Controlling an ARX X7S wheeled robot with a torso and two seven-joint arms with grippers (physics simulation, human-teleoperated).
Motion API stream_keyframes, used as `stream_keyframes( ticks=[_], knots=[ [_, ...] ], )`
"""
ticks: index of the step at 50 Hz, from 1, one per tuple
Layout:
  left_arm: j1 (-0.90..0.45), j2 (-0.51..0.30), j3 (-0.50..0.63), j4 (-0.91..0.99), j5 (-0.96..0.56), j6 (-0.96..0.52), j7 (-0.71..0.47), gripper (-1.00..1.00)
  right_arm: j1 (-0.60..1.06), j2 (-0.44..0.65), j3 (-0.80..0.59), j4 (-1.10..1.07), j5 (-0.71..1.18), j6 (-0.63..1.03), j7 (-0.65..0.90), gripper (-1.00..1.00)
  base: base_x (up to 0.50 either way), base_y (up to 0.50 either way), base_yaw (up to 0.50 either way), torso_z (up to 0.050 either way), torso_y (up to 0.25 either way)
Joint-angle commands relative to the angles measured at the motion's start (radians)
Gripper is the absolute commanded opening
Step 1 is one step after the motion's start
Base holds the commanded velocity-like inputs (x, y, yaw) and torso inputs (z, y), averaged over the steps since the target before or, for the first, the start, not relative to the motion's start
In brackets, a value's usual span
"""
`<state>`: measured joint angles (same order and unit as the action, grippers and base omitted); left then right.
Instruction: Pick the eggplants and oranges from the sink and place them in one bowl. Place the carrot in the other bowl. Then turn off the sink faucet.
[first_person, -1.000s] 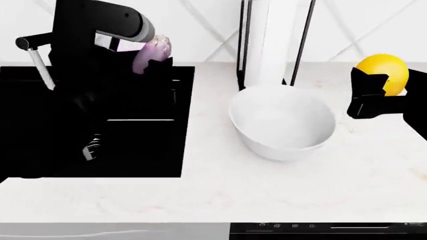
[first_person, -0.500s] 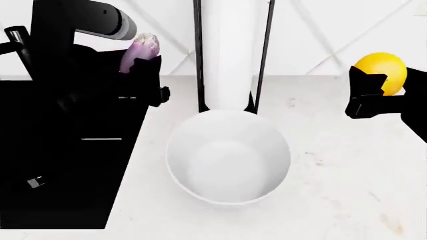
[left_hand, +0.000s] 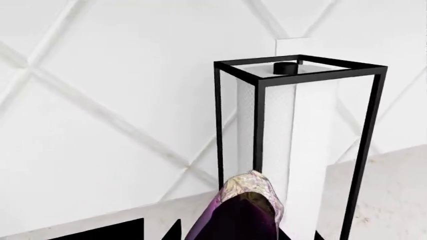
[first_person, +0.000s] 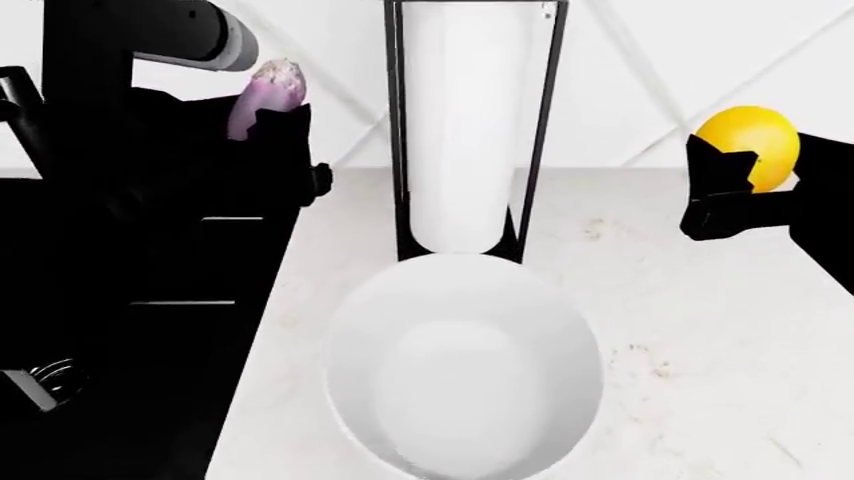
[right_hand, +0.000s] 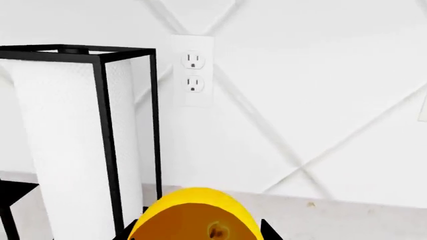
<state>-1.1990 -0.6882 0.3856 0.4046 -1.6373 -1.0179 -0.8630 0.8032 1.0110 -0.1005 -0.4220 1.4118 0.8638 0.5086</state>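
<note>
The left pincer (first_person: 267, 125) stays clamped on the eggplant (first_person: 256, 92) above the sink (first_person: 120, 330), the right pincer (first_person: 727, 190) on the orange (first_person: 750, 142), while the white bowl (first_person: 461, 375) looks nearer but is not beneath them, so neither is ready to drop.

Bench (first_person: 694, 330) was white marbled stone with faint brown specks. White bowl (first_person: 461, 370) sat directly on it, upright. Paper towel roll in a black wire-frame holder (first_person: 465, 130) stood on the bench just behind the bowl, by the wall. Black sink (first_person: 134, 330) was set into the bench, just beside the bowl on its left.
</note>
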Motion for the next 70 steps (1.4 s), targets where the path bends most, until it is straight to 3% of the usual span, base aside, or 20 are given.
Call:
stream_keyframes(
  ticks=[1, 8, 16, 18, 24, 26, 33, 38, 45, 54, 58, 70],
  knots=[
    [0.006, 0.001, -0.003, 0.000, 0.007, 0.018, -0.011, -1.00, 0.010, 0.007, 0.006, -0.008, -0.013, 0.006, -0.013, -1.00, -0.28, 0.29, 0.00, 0.000, 0.000],
    [0.023, -0.027, -0.017, 0.013, -0.007, 0.019, 0.015, -1.00, -0.023, 0.013, 0.043, -0.020, 0.007, -0.017, 0.015, -1.00, -0.05, 0.06, 0.00, 0.001, 0.000],
    [-0.009, 0.022, 0.011, -0.008, -0.004, 0.013, 0.039, -1.00, -0.032, 0.029, 0.064, -0.031, 0.034, -0.017, 0.038, -1.00, 0.00, 0.00, 0.00, 0.000, 0.000],
    [-0.024, 0.028, 0.003, 0.003, -0.054, 0.012, 0.053, -1.00, -0.035, 0.030, 0.066, -0.033, 0.037, -0.016, 0.042, -1.00, 0.00, 0.00, 0.00, 0.000, 0.000],
    [-0.112, -0.039, -0.022, 0.074, -0.505, 0.035, -0.017, -1.00, -0.033, 0.026, 0.056, -0.029, 0.042, -0.009, 0.039, -1.00, 0.00, 0.00, 0.00, 0.000, 0.002],
    [-0.182, -0.052, -0.015, 0.082, -0.586, 0.037, -0.042, -1.00, -0.012, 0.024, 0.047, -0.024, 0.043, -0.001, 0.038, -1.00, 0.00, 0.00, 0.00, 0.000, 0.000],
    [-0.281, -0.069, 0.060, 0.024, -0.743, 0.028, -0.085, -1.00, -0.050, 0.027, 0.062, -0.030, 0.034, -0.019, 0.029, -1.00, 0.00, 0.00, 0.00, 0.000, 0.000],
    [-0.373, -0.028, 0.165, 0.019, -0.871, 0.005, -0.121, -1.00, -0.042, 0.037, 0.067, -0.035, 0.054, -0.011, 0.039, -1.00, 0.00, 0.00, 0.00, 0.000, 0.000],
    [-0.454, 0.110, 0.336, -0.064, -0.876, -0.093, -0.135, -1.00, -0.077, 0.047, 0.084, -0.043, 0.060, -0.020, 0.041, -1.00, 0.00, 0.00, 0.00, 0.000, 0.000],
    [-0.521, 0.246, 0.397, -0.277, -0.776, -0.202, -0.044, -1.00, -0.068, 0.026, 0.062, -0.029, 0.034, -0.022, 0.022, -1.00, 0.00, 0.00, 0.00, 0.001, 0.001],
    [-0.542, 0.275, 0.409, -0.351, -0.732, -0.213, -0.029, -1.00, -0.107, 0.025, 0.070, -0.033, 0.027, -0.035, 0.014, -1.00, 0.00, 0.00, 0.00, 0.000, 0.000],
    [-0.515, 0.265, 0.510, -0.383, -0.740, -0.239, -0.060, -1.00, -0.106, 0.020, 0.062, -0.024, 0.014, -0.038, 0.005, -1.00, 0.00, 0.00, 0.00, 0.000, 0.000]
  ],
)
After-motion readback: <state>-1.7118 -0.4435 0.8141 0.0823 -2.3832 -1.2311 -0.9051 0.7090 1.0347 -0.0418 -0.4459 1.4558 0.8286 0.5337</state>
